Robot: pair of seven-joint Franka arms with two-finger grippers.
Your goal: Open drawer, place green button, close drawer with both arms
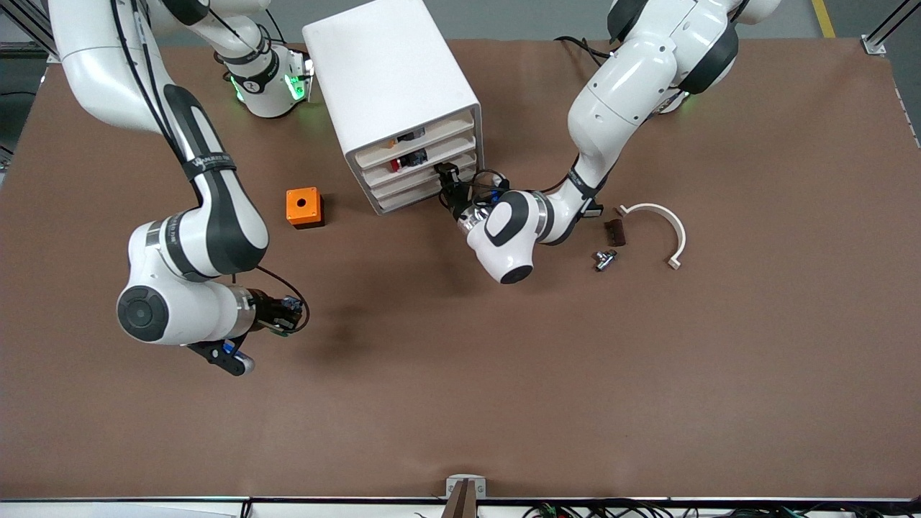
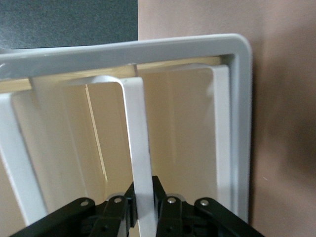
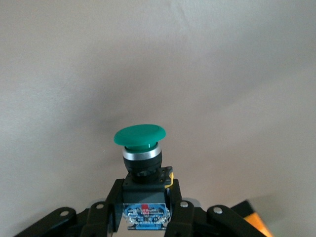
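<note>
The white cabinet stands at the table's back middle with four tray drawers. My left gripper is at the front of the third drawer. In the left wrist view my left gripper is shut on the drawer's white front strip. The drawer looks level with the others. My right gripper hangs over bare table toward the right arm's end. It is shut on the button. In the right wrist view my right gripper clamps the button's black body, with the green cap sticking out past the fingertips.
An orange cube with a round hole sits beside the cabinet toward the right arm's end. A white curved piece, a brown block and a small metal part lie toward the left arm's end. The upper two drawers hold small dark parts.
</note>
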